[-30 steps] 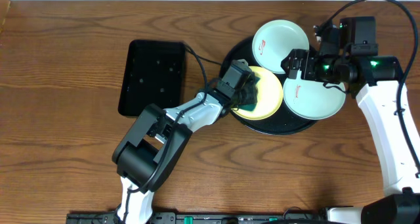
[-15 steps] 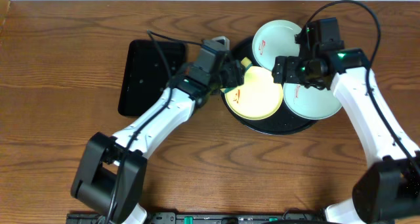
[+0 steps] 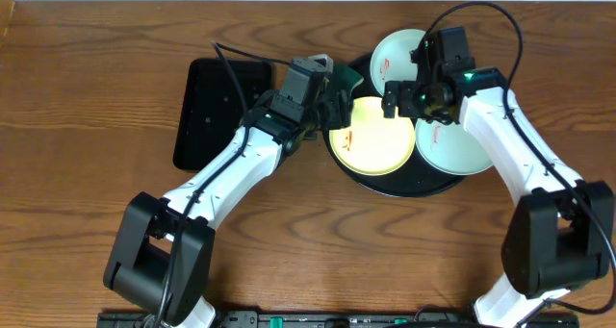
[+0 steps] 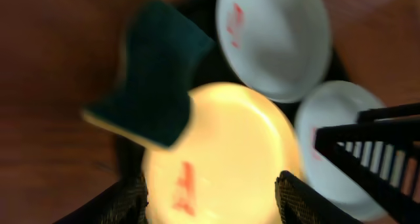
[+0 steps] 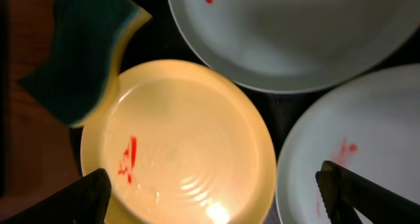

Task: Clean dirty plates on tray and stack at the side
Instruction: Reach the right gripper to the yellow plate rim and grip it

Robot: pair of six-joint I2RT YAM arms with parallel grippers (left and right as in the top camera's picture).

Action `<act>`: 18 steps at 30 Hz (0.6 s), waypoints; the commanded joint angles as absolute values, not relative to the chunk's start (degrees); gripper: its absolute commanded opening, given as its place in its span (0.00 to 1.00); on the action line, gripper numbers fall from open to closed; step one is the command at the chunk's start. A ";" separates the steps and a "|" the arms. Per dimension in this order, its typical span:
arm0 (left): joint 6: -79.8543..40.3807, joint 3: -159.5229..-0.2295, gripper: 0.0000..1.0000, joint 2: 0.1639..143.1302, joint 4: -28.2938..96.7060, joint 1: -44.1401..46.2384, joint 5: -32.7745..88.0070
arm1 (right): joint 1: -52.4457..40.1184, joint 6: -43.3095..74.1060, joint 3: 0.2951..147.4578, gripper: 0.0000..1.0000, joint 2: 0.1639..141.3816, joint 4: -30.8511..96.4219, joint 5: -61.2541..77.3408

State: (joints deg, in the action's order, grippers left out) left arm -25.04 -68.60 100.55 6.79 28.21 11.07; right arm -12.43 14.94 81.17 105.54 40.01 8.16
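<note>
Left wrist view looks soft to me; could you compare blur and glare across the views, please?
Left wrist: blurred throughout, the sponge smeared, the yellow plate blown out. Right wrist: sharper, a glare patch low on that plate. Overhead: crisp, evenly lit.

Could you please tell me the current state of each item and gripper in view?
yellow plate: on the round black tray, red smear inside.
upper mint plate: on the tray, red smear.
right mint plate: on the tray, red smear.
green sponge: ungripped, overlapping the yellow plate's rim.
left gripper: open, holding nothing.
right gripper: open, above the yellow plate.
</note>
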 commanded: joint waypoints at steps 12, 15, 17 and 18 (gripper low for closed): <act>-1.37 -91.18 0.74 111.98 27.03 17.23 11.62 | -14.04 17.15 82.24 0.98 108.07 36.14 4.73; -1.08 -94.96 0.78 111.98 27.42 15.84 18.04 | -14.11 17.15 82.21 0.97 109.97 36.21 4.75; -0.60 -95.15 0.80 112.12 27.44 15.77 21.54 | -14.28 17.12 82.21 0.96 111.53 36.16 4.78; 0.38 -95.15 0.83 112.33 27.92 15.97 23.07 | -14.39 17.06 82.21 0.96 112.62 35.94 4.80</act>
State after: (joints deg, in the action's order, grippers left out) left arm -2.66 -94.43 112.68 26.74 15.18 14.63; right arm -13.41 16.21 81.38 109.69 36.12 5.32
